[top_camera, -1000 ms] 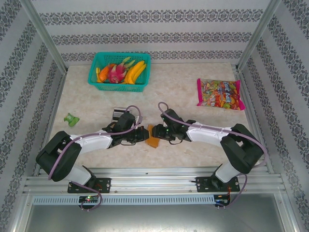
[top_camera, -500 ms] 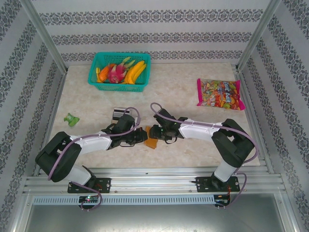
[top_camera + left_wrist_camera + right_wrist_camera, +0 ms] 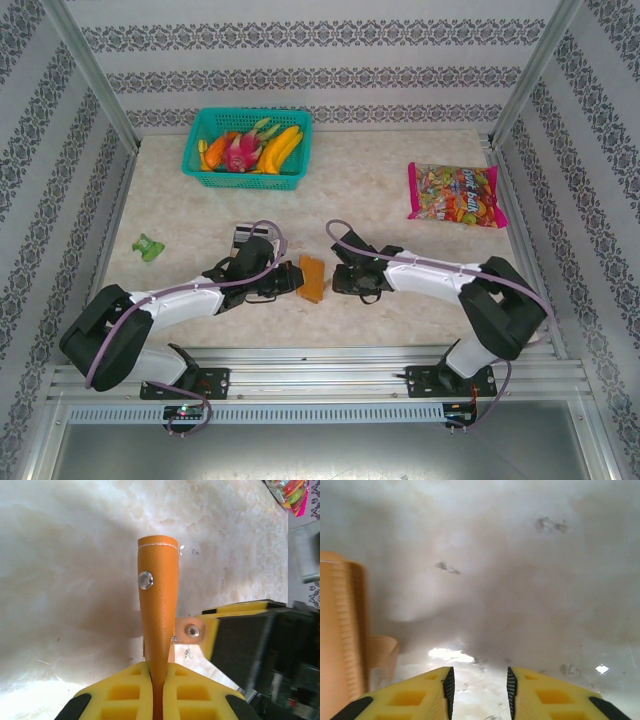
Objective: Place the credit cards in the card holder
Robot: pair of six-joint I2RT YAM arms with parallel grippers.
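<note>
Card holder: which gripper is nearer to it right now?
Left. The left gripper is shut on the card holder, pinching its edge. The right gripper sits open just right of it in the top view, with nothing between its jaws.

We see the card holder (image 3: 159, 605) as matt, finely grained orange leather-look material with a shiny metal snap (image 3: 145, 580), the table (image 3: 380, 180) as glossy pale marble-look stone, and at eleven o'clock a teal plastic basket (image 3: 245, 181) of open mesh
</note>
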